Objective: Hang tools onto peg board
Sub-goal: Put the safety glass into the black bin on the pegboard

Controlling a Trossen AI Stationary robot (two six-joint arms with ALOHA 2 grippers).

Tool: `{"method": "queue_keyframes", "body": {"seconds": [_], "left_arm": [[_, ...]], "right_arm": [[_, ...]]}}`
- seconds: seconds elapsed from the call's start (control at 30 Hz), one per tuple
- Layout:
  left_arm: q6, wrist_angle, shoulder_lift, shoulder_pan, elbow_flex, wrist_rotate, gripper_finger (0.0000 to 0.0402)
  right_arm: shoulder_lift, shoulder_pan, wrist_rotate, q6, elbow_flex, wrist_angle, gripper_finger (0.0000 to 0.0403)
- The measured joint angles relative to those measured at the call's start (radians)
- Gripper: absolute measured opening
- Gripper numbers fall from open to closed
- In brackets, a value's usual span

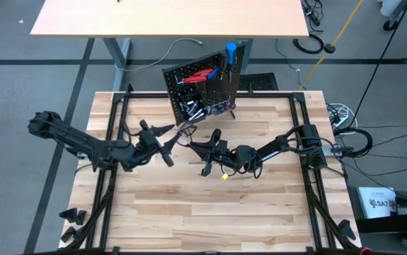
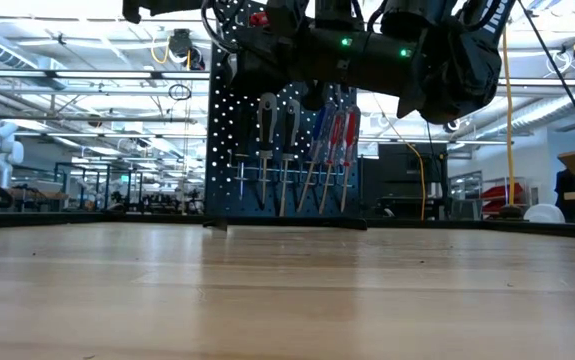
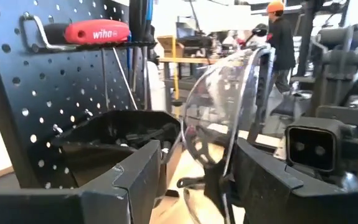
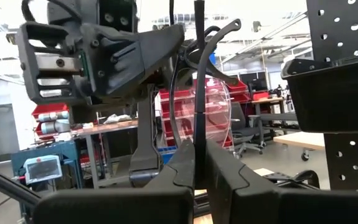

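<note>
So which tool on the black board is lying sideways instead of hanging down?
The red-handled tool near the top of the peg board. It rests sideways across a metal hook, while the other screwdrivers hang straight down in a row.

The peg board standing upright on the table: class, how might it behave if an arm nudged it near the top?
The peg board stands tall on a narrow foot, so a high push would probably tip it. The screwdrivers hang loosely on hooks, so they would likely swing or slip off.
</note>
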Motion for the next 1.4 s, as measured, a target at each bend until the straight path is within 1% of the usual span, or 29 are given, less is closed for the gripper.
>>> {"method": "queue_keyframes", "body": {"seconds": [0.1, 0.27, 0.4, 0.47, 0.57, 0.63, 0.73, 0.83, 0.9, 1.03, 1.13, 1.27, 1.33, 1.4], "left_arm": [[0.026, -0.001, 0.044, -0.001, 0.040, -0.045, 0.0198], [0.044, -0.004, 0.106, -0.001, 0.078, -0.102, 0.0198], [0.047, -0.005, 0.128, -0.004, 0.090, -0.143, 0.0197], [0.049, -0.004, 0.133, -0.008, 0.095, -0.166, 0.0189], [0.071, -0.002, 0.136, -0.023, 0.103, -0.200, 0.0162], [0.088, 0.000, 0.136, -0.033, 0.108, -0.215, 0.0134], [0.113, 0.002, 0.136, -0.042, 0.112, -0.217, 0.0083], [0.145, 0.019, 0.136, -0.047, 0.113, -0.216, 0.0026], [0.145, 0.021, 0.136, -0.046, 0.113, -0.216, 0.0016], [0.154, 0.044, 0.136, -0.047, 0.113, -0.237, 0.0022], [0.190, 0.040, 0.133, -0.061, 0.133, -0.301, 0.0019], [0.334, 0.045, 0.132, -0.107, 0.211, -0.429, 0.0018], [0.411, 0.044, 0.132, -0.127, 0.259, -0.487, 0.0018], [0.475, 0.044, 0.132, -0.141, 0.305, -0.563, 0.0017]], "right_arm": [[0.000, 0.000, 0.020, 0.000, 0.000, 0.000, 0.0005], [0.000, 0.000, 0.020, -0.003, 0.000, 0.000, 0.0005], [0.000, 0.001, 0.020, -0.003, 0.000, -0.001, 0.0005], [0.000, 0.002, 0.020, -0.003, 0.000, -0.001, 0.0006], [0.000, 0.002, 0.020, -0.003, 0.000, -0.001, 0.0011], [0.000, 0.002, 0.018, -0.005, 0.000, -0.001, 0.0012], [0.000, 0.002, 0.014, -0.014, 0.000, -0.001, 0.0017], [0.000, 0.002, 0.007, -0.015, 0.000, 0.002, 0.0030], [0.000, 0.003, 0.006, -0.016, 0.000, 0.003, 0.0043], [0.000, 0.002, 0.010, -0.033, 0.000, 0.012, 0.0078], [-0.008, 0.001, 0.019, -0.049, -0.001, 0.006, 0.0105], [-0.045, 0.009, 0.028, -0.136, -0.001, 0.000, 0.0133], [-0.067, 0.021, 0.066, -0.198, -0.007, -0.004, 0.0140], [-0.103, 0.036, 0.140, -0.275, -0.026, -0.005, 0.0144]]}}
